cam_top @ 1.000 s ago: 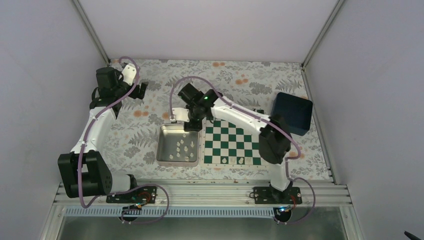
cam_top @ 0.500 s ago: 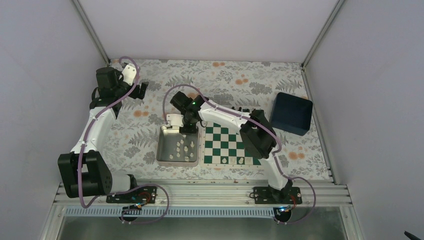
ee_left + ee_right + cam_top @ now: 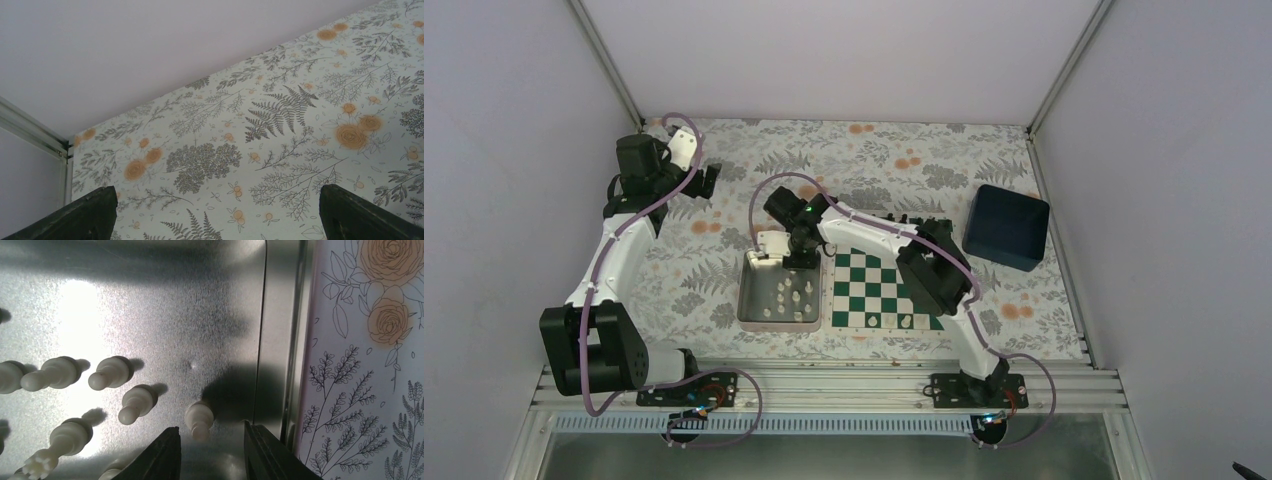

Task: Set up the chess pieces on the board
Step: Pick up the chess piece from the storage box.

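From overhead, the right arm's wrist covers the right gripper (image 3: 800,262) and the 1 o'clock corner of the square silver metal tray (image 3: 746,300), so its fingers cannot be read there. The right wrist camera fills that in. Two dark fingertips (image 3: 165,455), cut off by the bottom edge, stand apart and unclenched. A cream-white pawn (image 3: 200,419) stands just at 12 o'clock of the gap and touches neither. More cream-white chess pieces (image 3: 107,372) stand at 9 to 10 o'clock of that pawn, and those at the left and bottom edges are cropped. Glare washes out part of the tray floor.

Only the overhead view shows the flat green-and-white checked board (image 3: 864,285), just beside the tray at its 3 o'clock. A few cream pieces (image 3: 906,322) stand on its near row. Tiny dark pieces (image 3: 909,220) along its far edge are too small to name. The arm hides the board's right part. A dark blue box (image 3: 1006,227) sits apart at 2 o'clock of the board.

The tray's right wall (image 3: 275,340) runs close at 3 o'clock of the pawn, leaving the right finger little room.

The left gripper (image 3: 227,214) hangs released, with only its tips in frame, over open floral cloth (image 3: 280,115), well apart at 10 o'clock of the tray.
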You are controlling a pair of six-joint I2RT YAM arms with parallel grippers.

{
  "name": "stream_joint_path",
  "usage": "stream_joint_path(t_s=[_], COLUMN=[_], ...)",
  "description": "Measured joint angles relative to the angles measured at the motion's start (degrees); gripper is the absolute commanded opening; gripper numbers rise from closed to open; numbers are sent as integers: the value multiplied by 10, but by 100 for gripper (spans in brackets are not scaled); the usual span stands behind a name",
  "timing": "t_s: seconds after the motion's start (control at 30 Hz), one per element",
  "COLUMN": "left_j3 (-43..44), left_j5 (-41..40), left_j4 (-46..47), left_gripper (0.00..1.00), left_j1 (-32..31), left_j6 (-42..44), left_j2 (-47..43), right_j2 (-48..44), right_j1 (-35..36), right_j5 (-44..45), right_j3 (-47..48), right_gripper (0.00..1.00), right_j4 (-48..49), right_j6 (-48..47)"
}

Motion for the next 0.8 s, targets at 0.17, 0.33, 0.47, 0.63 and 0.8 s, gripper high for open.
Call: stream_joint_path(t_s=[0.17, 0.33, 0.47, 0.63, 0.8], left_j3=[-1, -2, -2, -2, -2], left_j5=[1, 3, 3, 3, 3], left_j4=[0, 1, 6, 9, 9], left_gripper=[100, 100, 100, 100, 100], left_j1=[0, 0, 0, 0, 0], left_j6=[0, 0, 0, 0, 0], left_j2=[0, 0, 0, 0, 0], right_j2=[4, 18, 24, 24, 24], right_j1=[0, 0, 1, 1, 3], right_j5=[2, 2, 2, 2, 0], right_j3=[0, 0, 0, 0, 0], right_gripper=[31, 27, 20, 11, 5], right_j4=[5, 4, 4, 5, 6], right_j6=[0, -1, 0, 0, 2])
